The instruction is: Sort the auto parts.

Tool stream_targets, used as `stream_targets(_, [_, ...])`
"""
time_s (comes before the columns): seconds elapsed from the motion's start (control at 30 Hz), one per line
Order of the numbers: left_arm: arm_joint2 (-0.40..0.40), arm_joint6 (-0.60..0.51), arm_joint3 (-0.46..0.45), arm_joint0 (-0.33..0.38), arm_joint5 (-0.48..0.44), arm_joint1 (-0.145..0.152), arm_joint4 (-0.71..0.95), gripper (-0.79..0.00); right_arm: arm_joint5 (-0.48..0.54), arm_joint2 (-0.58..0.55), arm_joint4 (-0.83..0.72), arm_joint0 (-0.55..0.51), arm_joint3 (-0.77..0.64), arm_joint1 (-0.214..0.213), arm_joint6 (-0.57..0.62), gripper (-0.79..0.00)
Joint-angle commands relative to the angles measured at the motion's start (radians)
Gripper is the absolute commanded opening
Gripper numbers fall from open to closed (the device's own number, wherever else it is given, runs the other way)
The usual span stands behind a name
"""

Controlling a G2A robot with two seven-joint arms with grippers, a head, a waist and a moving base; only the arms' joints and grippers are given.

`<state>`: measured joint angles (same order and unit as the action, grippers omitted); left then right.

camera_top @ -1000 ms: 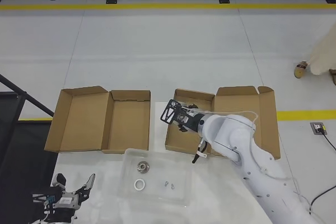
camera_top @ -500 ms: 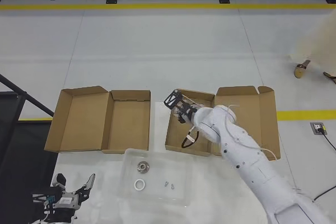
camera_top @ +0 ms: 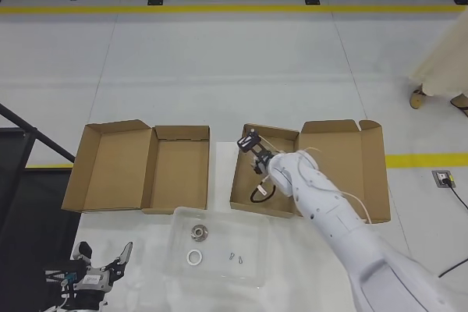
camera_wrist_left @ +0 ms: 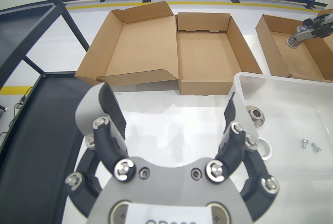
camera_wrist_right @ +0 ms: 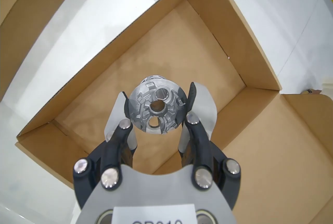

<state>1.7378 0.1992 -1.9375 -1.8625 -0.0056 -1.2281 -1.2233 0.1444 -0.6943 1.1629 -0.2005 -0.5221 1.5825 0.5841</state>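
Observation:
My right gripper [camera_wrist_right: 158, 97] is shut on a round grey cast metal part [camera_wrist_right: 157, 110] with holes, held above the floor of the right cardboard box [camera_wrist_right: 192, 27]. From above, that gripper [camera_top: 249, 143] hangs over the far left corner of the right box [camera_top: 253, 199]. The clear plastic bin [camera_top: 249, 269] holds a flanged metal hub [camera_top: 198, 232], a white ring [camera_top: 195, 257] and two small bolts [camera_top: 235, 257]. My left gripper [camera_wrist_left: 169, 102] stands open and empty beside the bin [camera_wrist_left: 286, 84], near the hub [camera_wrist_left: 256, 115]. The left box [camera_top: 179, 168] is empty.
Both boxes have open lids lying flat, the left lid [camera_top: 109, 164] and the right lid [camera_top: 343, 168]. A black rack [camera_top: 15, 203] stands at the table's left side. A person's feet [camera_top: 444, 97] are on the floor at the far right.
My right gripper has moved across and down toward the right box's floor, still holding the metal part, and the arm has swung round. The left arm has not moved.

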Motion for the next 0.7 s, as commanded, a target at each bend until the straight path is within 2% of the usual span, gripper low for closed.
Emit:
stream_targets(0.0, [0.0,0.0,0.0,0.0,0.0,0.0,0.0,0.0,0.001,0.006,-0.006,0.011,0.048,0.014,-0.012,-0.785])
stream_targets(0.33, [0.0,0.0,0.0,0.0,0.0,0.0,0.0,0.0,0.001,0.032,-0.01,0.039,0.188,0.072,-0.032,-0.773])
stream_targets(0.37, [0.0,0.0,0.0,0.0,0.0,0.0,0.0,0.0,0.001,0.033,-0.011,0.042,0.198,0.076,-0.031,-0.637])
stream_targets(0.4, [0.0,0.0,0.0,0.0,0.0,0.0,0.0,0.0,0.001,0.034,-0.011,0.044,0.206,0.08,-0.033,-0.548])
stream_targets(0.47, [0.0,0.0,0.0,0.0,0.0,0.0,0.0,0.0,0.002,0.035,-0.01,0.049,0.22,0.088,-0.034,-0.456])
stream_targets(0.53, [0.0,0.0,0.0,0.0,0.0,0.0,0.0,0.0,0.008,0.035,-0.012,0.054,0.234,0.094,-0.037,-0.406])
stream_targets(0.67, [0.0,0.0,0.0,0.0,0.0,0.0,0.0,0.0,0.016,0.033,-0.014,0.062,0.258,0.103,-0.047,-0.394])
